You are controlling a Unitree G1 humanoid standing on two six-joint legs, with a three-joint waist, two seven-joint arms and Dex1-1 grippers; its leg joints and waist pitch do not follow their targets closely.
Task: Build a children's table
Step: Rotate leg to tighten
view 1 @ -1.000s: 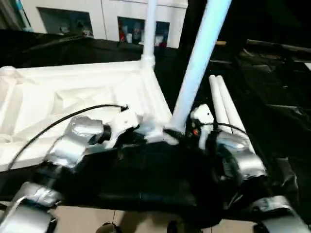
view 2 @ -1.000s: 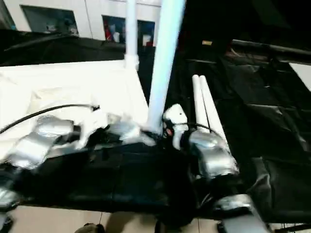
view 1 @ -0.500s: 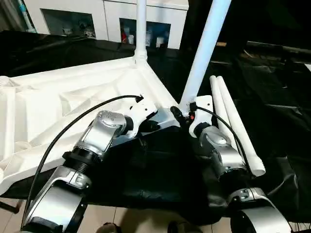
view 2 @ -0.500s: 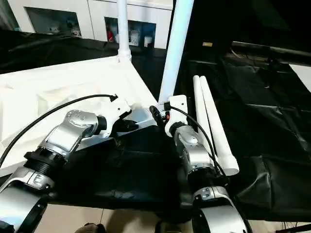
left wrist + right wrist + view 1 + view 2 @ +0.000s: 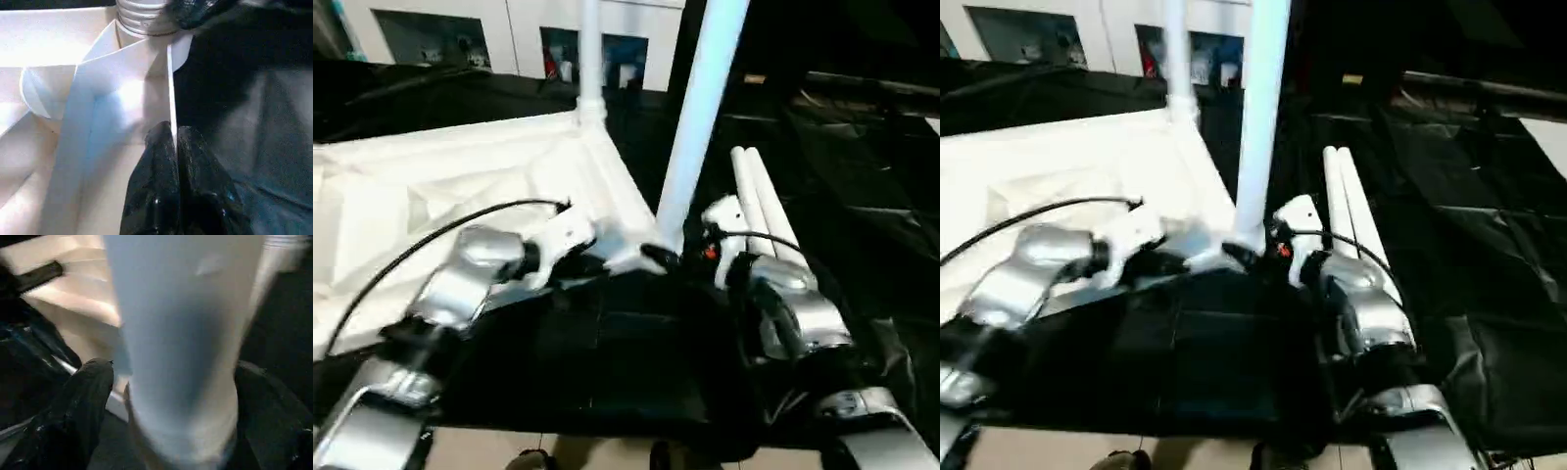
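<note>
The children's table (image 5: 431, 186) lies upside down on a tabletop covered in black sheeting (image 5: 862, 176), its ribbed white underside facing up and taking the left half of the scene. At its far right corner one leg (image 5: 589, 59) stands upright in its socket. The left arm (image 5: 460, 284) reaches in from the near left, and the left pincer (image 5: 174, 147) is clenched on the thin upright edge of the table's near right corner (image 5: 170, 88), its two black fingers pressed together with the white rim between their tips. Just beyond that edge, in the left wrist view, a ribbed grey ring sits at the round corner socket. A second leg (image 5: 700, 108) rises from that same near right corner, leaning slightly to the right. The right pincer (image 5: 171, 396) sits at the base of this leg with its black fingers (image 5: 83, 406) spread on either side of the white tube; whether they touch it cannot be told. Right of that, two spare legs (image 5: 759, 201) lie side by side on the black sheeting, touching each other and pointing away from the robot, just beside the right arm (image 5: 793, 313).
</note>
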